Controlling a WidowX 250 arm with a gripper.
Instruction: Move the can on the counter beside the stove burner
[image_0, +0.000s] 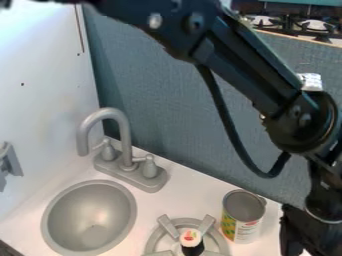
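Grey open-topped can (244, 216) wears a yellow, green and white label (229, 227).

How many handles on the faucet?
2: one handle beside the spout, toward the white wall; the other handle on the side toward the can.

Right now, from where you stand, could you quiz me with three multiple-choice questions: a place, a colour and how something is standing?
1. Which thing is nearest the robot's gripper?
A) The faucet
B) The can
C) The sink

2. What colour is the faucet?
A) Red
B) Yellow
C) Grey

3. How is the can placed?
A) Upright
B) Lying on its side
C) Leaning on the faucet

Answers:
1. B: it stands between the stove burner and the gripper.
2. C: its spout, base and handles are all grey.
3. A: its round rim is on top, with the label below.
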